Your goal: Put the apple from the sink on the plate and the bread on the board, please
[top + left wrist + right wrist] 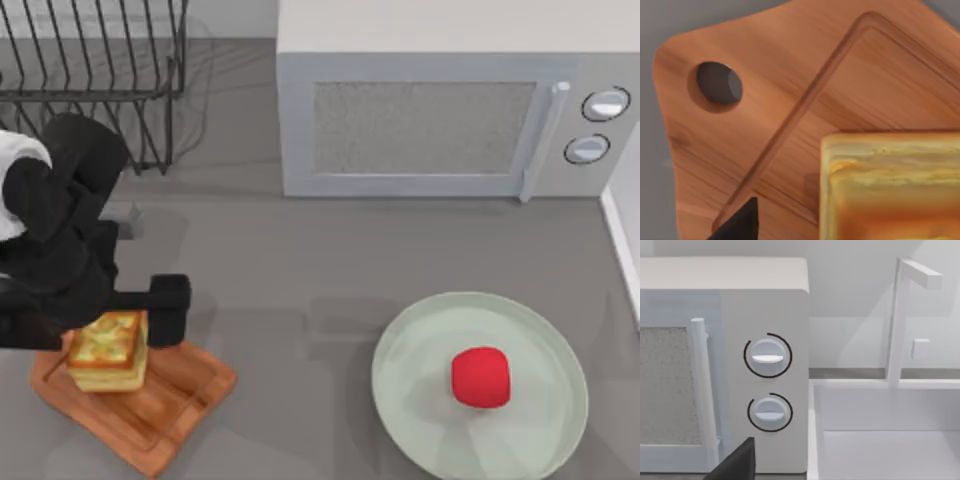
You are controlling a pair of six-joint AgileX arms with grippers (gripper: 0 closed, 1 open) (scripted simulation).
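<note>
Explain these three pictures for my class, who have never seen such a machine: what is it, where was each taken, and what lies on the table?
This is a simulated AgileX robot with two arms. The top view looks down on the table. The left tool is at the bread, which sits on the board; the left wrist view shows both close up. The apple lies on the plate. Behind stand a microwave and a dish rack. The right wrist view faces the microwave's dials and a sink.

The bread (108, 350) lies on the board (165, 405) at left, the apple (481, 377) on the plate (420, 345) at right.
</note>
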